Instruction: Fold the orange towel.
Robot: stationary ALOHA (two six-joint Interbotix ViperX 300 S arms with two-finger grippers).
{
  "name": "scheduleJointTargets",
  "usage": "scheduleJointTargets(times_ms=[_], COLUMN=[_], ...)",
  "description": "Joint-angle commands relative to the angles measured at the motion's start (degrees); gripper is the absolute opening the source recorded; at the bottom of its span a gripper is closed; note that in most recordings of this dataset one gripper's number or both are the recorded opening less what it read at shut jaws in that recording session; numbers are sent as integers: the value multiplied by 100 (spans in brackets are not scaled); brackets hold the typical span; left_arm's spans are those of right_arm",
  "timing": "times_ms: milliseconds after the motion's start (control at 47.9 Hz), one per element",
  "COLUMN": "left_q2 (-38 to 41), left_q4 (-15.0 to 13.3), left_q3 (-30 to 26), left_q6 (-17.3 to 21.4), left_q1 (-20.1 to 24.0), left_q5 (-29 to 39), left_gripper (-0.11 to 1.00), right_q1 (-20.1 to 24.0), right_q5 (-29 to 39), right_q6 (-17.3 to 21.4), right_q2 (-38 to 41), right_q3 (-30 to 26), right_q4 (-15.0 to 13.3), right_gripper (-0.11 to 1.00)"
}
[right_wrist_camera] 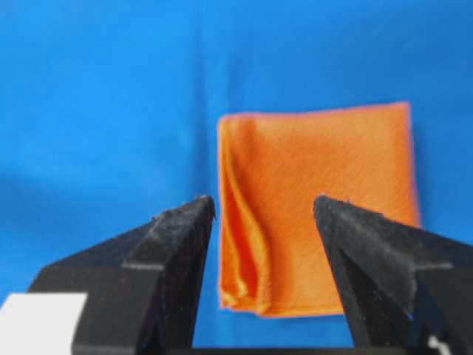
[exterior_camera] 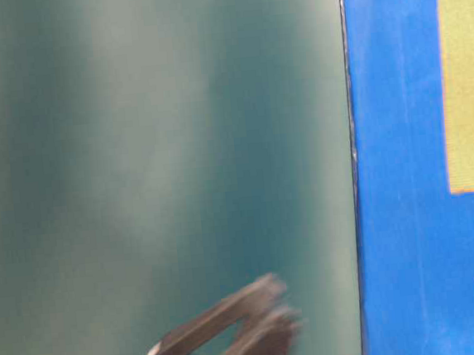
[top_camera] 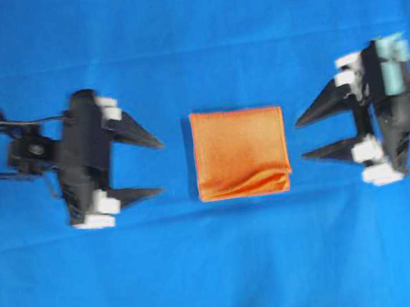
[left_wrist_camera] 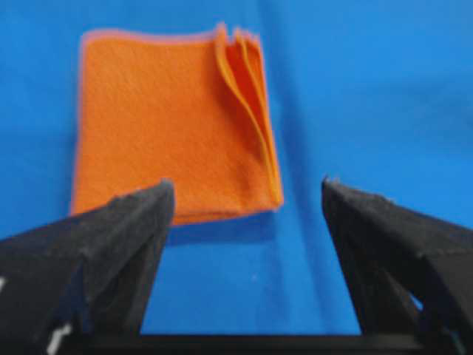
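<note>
Both released, left hand and right hand flanking folded orange towel, blue cloth beneath

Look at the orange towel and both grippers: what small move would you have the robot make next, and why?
Probably just draw both arms farther back. The orange towel already lies folded into a compact stack, its layered edges showing along one side. The left gripper and right gripper stand open, apart from it, holding nothing, so no further grasp seems needed.
</note>
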Motion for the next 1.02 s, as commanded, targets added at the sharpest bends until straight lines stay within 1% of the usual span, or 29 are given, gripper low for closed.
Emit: scheduleJointTargets(times_ms=[0, 104, 209, 334, 522, 648, 752, 877, 1003], left_q2=[-598, -1195, -1775, -2496, -3419, -3999, -4474, -4808, -4843], left_q4=[9, 9, 9, 9, 9, 9, 0, 0, 0], left_q3=[211, 598, 896, 1336, 2127, 2716, 3146, 3366, 3410], left_q6=[44, 53, 88, 220, 229, 202, 158, 105, 88], left_q1=[88, 202, 272, 378, 606, 729, 765, 756, 765], left_q5=[-167, -360, -387, -431, -580, -738, -853, -870, -870], left_gripper=[75, 75, 75, 75, 73, 72, 72, 72, 72], right_q1=[-35, -70, -167, -316, -545, -668, -756, -853, -905], right_q5=[0, 97, 167, 167, 97, -167, -352, -571, -809], right_q6=[-9, -9, -9, -9, -9, 0, 35, 70, 70], right_q2=[-501, -1099, -1670, -2250, -2909, -3146, -3173, -3094, -2962], right_q3=[53, 264, 527, 870, 1477, 1934, 2145, 2312, 2373], right_q4=[-141, -316, -439, -536, -598, -598, -580, -562, -527], right_gripper=[61, 61, 61, 61, 61, 61, 61, 61, 61])
